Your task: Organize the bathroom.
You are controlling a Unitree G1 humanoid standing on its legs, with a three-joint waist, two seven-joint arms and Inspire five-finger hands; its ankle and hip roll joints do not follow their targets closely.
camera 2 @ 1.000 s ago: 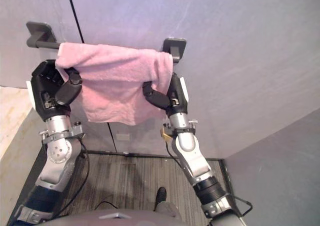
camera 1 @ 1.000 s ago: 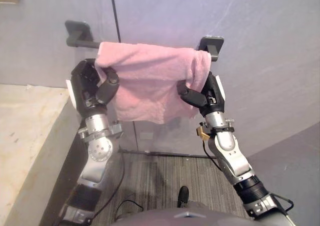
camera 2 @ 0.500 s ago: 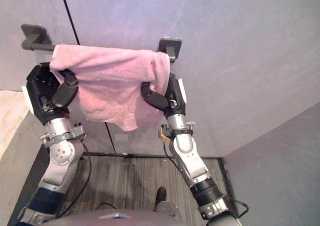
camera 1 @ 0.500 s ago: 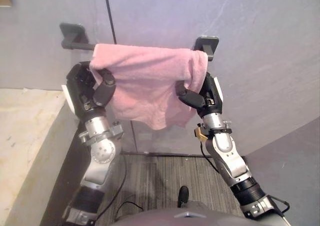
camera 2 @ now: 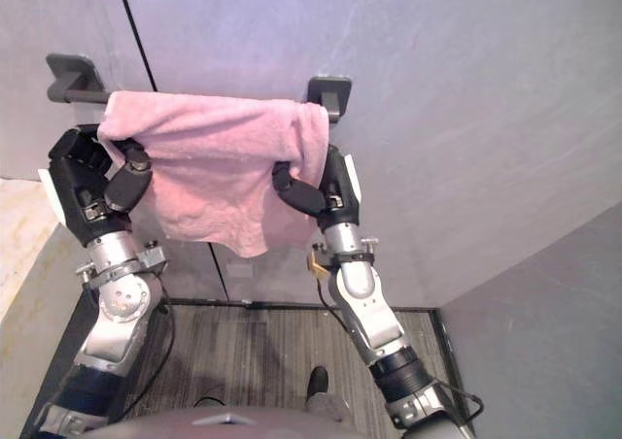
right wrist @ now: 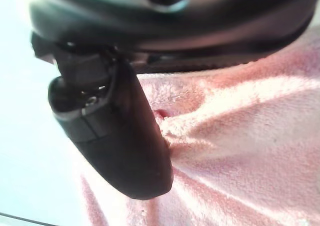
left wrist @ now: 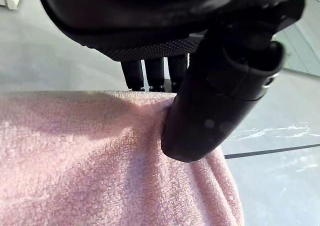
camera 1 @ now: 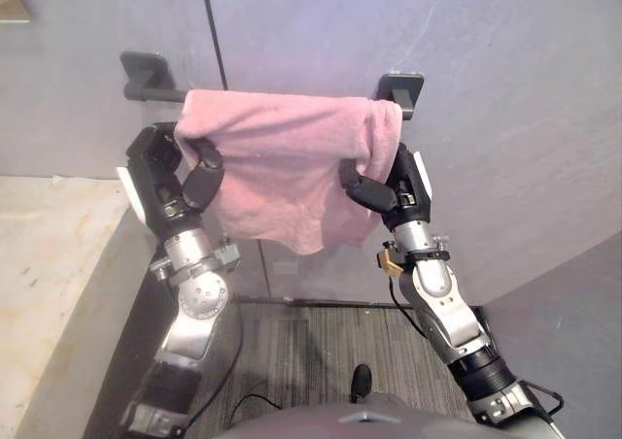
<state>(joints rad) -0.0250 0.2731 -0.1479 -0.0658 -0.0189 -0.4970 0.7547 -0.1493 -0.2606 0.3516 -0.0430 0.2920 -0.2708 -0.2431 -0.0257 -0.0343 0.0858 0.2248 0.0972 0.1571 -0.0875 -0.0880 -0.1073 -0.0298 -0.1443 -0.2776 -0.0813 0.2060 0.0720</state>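
A pink towel [camera 1: 287,172] hangs draped over a dark wall rail [camera 1: 155,93] between two dark brackets. My left hand [camera 1: 167,179] grips the towel's left edge, thumb [left wrist: 220,93] pressed on the cloth and fingers behind it. At the towel's right edge my right hand [camera 1: 394,184] pinches the cloth, its thumb [right wrist: 117,131] lying on the front. The towel's lower hem hangs uneven, longer toward the middle right.
The right rail bracket [camera 1: 400,87] sits just above my right hand. A grey wall [camera 1: 486,118] with a dark vertical seam is behind the rail. A pale counter [camera 1: 49,264] stands at the left. Striped floor [camera 1: 292,347] lies below.
The towel has been drawn a little further along and spread on the rail. Both hands keep their hold and stay at about the same height; the camera has shifted a bit.
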